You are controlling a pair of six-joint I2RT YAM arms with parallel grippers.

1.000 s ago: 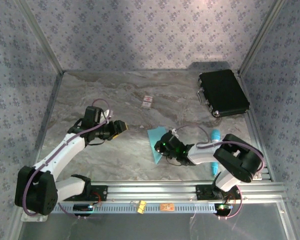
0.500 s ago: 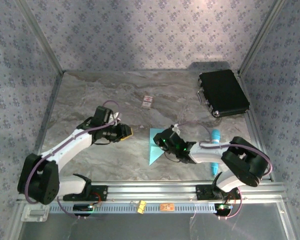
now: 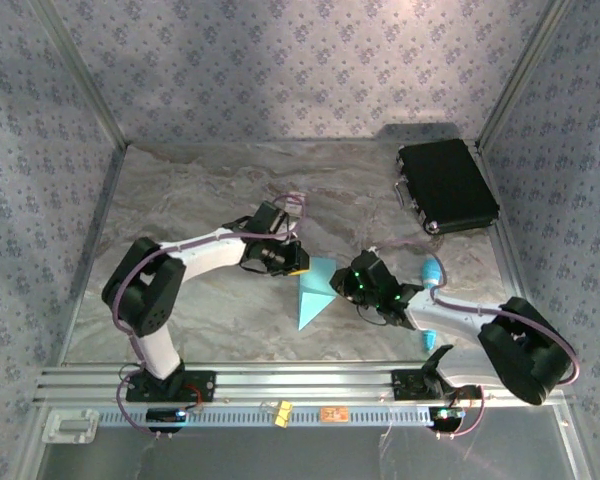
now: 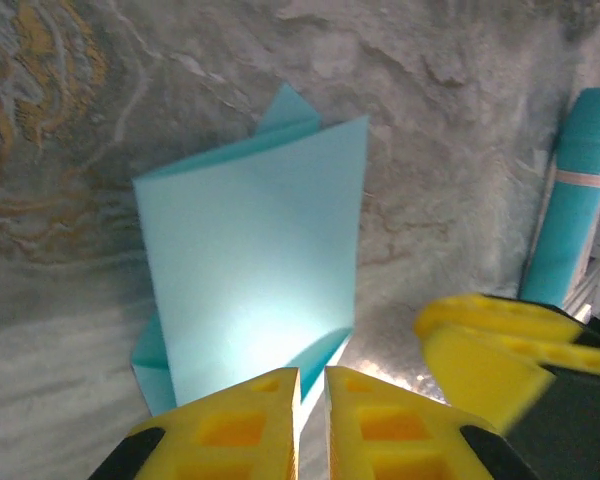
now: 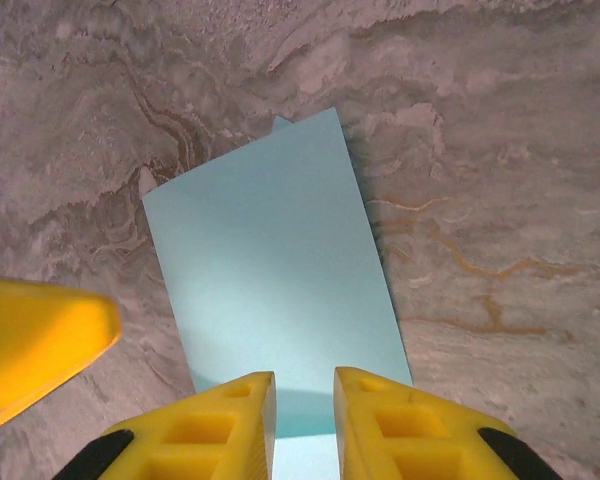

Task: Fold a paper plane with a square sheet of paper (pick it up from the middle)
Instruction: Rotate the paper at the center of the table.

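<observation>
The right gripper (image 5: pixel 304 390) hangs just over the folded blue paper (image 5: pixel 270 270) on the table (image 3: pixel 200 300), jaws a little apart. The left gripper (image 4: pixel 312 385) sits at the paper's far corner, jaws almost shut; I cannot tell if they pinch it

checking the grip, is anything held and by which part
The left gripper seems to pinch the square sheet of paper by its far corner; the right gripper has its jaws apart over it, not gripping.
</observation>
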